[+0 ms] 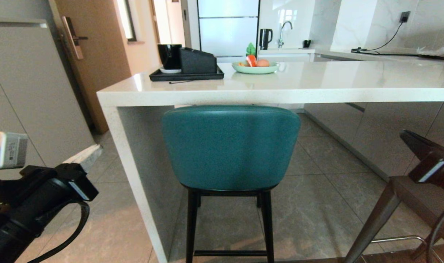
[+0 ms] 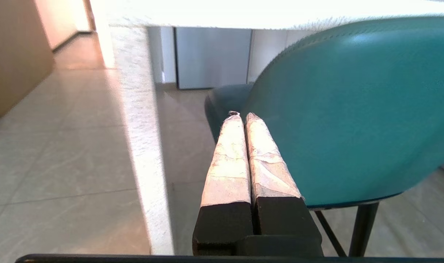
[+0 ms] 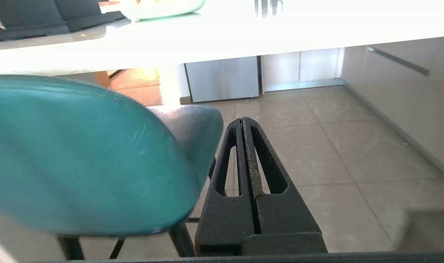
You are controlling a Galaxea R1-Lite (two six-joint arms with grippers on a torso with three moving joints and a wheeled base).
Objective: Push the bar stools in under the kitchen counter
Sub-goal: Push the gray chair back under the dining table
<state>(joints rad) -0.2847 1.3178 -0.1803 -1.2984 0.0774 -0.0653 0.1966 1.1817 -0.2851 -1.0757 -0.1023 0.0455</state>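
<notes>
Under the long glossy white stone counter (image 1: pixel 280 91) stands the rounded teal leather stool (image 1: pixel 231 146), back just below the thick slab edge. Both grippers, left (image 2: pixel 242 116) and right (image 3: pixel 242 120), flank it with fingers pressed together, holding nothing. Pushing high on that smooth curved back could tip its thin black legs (image 1: pixel 267 226).
</notes>
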